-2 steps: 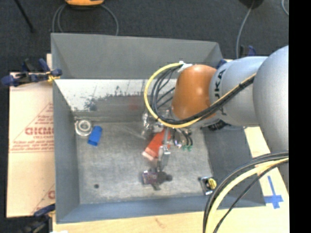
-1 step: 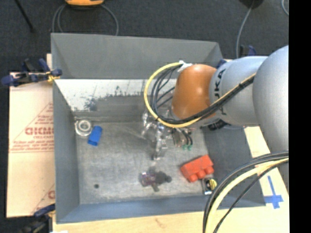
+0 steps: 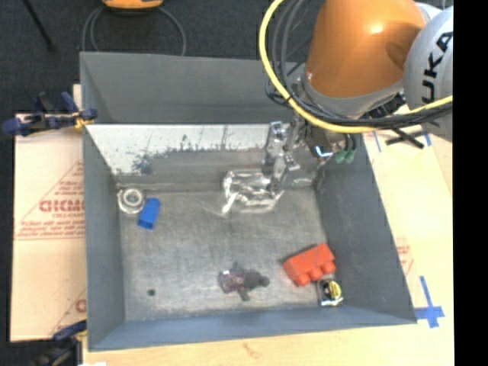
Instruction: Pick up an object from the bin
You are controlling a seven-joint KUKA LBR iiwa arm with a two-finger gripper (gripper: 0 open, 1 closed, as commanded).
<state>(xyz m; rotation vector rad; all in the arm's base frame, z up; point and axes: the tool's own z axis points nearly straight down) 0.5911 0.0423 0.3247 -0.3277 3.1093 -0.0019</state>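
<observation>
Clear, glossy crumpled plastic piece (image 3: 248, 191) just beside your gripper (image 3: 276, 166), whose spread I cannot tell, may slip free or skid against the grey bin wall (image 3: 191, 145) behind it.

Item: one clear plastic piece (image 3: 245, 192), glossy, irregular, lumpy outline. You find it lying flat, well apart from the red block (image 3: 309, 264), behind it and somewhat to its left.
</observation>
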